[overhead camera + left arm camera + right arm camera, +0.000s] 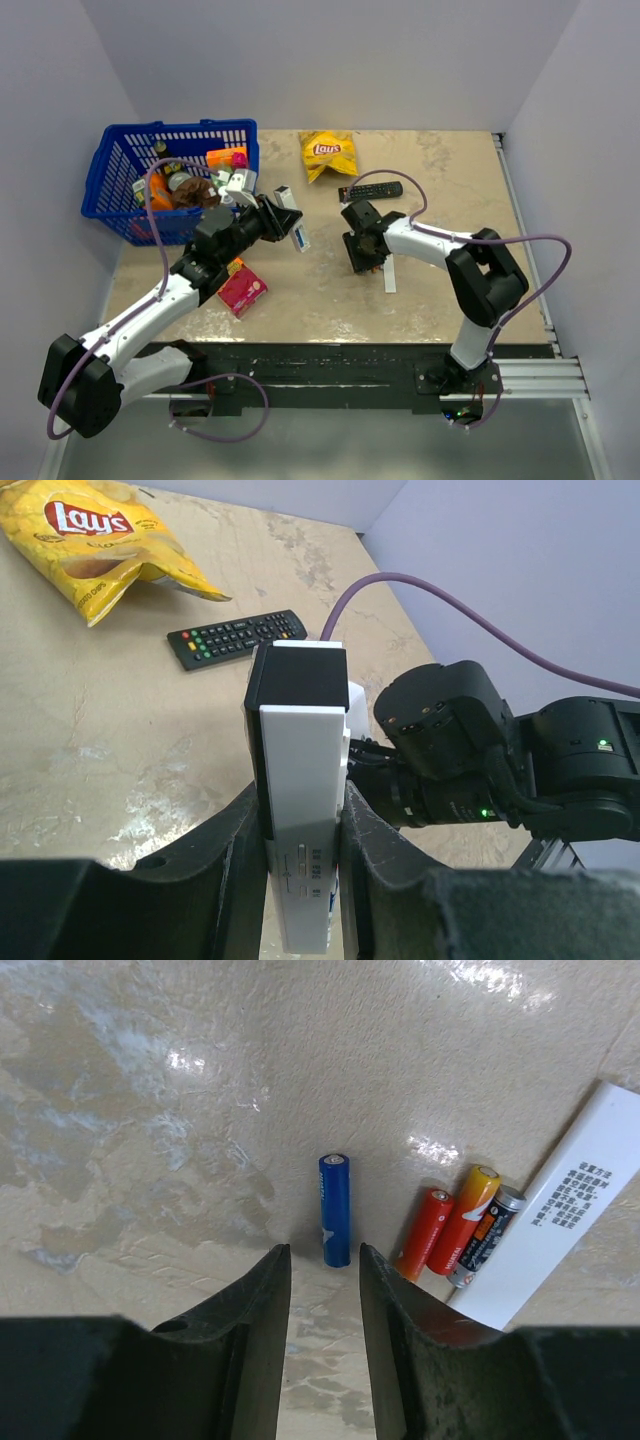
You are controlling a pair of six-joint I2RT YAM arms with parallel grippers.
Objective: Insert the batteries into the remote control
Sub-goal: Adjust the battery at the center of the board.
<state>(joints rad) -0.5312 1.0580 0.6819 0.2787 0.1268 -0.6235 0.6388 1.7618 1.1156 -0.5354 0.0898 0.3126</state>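
The white remote control (300, 770) stands on edge between the fingers of my left gripper (303, 815), which is shut on it, dark end toward the camera. From above, the left gripper (283, 222) holds the remote control (298, 233) over the table left of centre. My right gripper (325, 1252) is open just above the tabletop, with the blue battery (335, 1210) lying just beyond its fingertips. Right of it lie a red battery (424, 1232), an orange one (465, 1218) and a dark one (486, 1236), against the white back strip (560, 1210). From above, the right gripper (362, 262) hides the batteries.
A black remote (370, 190) and a yellow Lay's bag (328, 152) lie at the back. A blue basket (110, 180) full of items stands at the back left. A red box (242, 290) lies under the left arm. The white strip (390, 277) lies beside the right gripper.
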